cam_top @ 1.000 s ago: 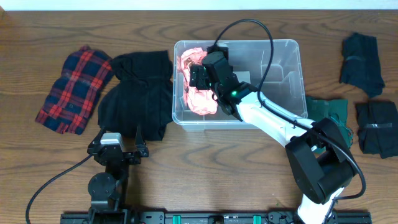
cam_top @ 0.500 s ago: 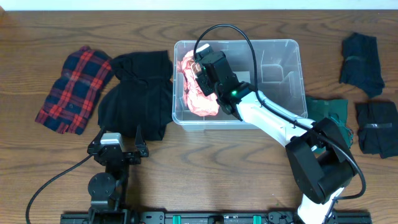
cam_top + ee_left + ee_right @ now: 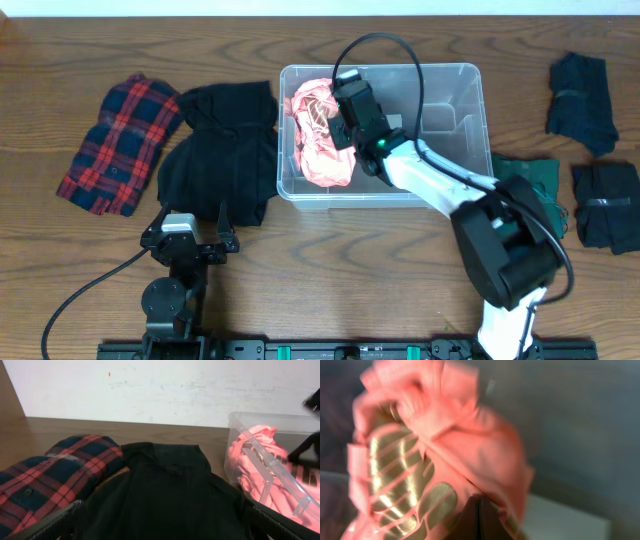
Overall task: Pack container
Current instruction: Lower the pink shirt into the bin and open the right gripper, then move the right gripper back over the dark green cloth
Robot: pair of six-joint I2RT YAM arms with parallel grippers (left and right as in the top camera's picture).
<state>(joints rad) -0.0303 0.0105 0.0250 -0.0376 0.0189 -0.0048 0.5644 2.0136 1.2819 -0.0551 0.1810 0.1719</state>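
The container [image 3: 470,72] is a clear plastic bin at the table's middle, also at the right edge of the left wrist view [image 3: 272,464]. A pink garment [image 3: 322,150] with a gold print lies crumpled in its left half [image 3: 249,455] and fills the right wrist view [image 3: 470,445]. My right gripper [image 3: 338,125] reaches into the bin from the front right. Its fingers are pressed together into a fold of the pink cloth [image 3: 479,502]. My left gripper [image 3: 190,228] rests near the front edge, open, its fingers spread [image 3: 162,527] just short of a black garment [image 3: 165,490].
The black garment [image 3: 225,150] lies left of the bin, with a red plaid shirt [image 3: 120,140] beyond it. A dark green garment [image 3: 530,175] and two dark navy pieces [image 3: 580,90] [image 3: 610,205] lie at the right. The bin's right half holds nothing but a white label.
My right gripper has closed inside the bin and shifted slightly right. The pink garment has changed shape, its upper part pulled open. The left arm has not moved.
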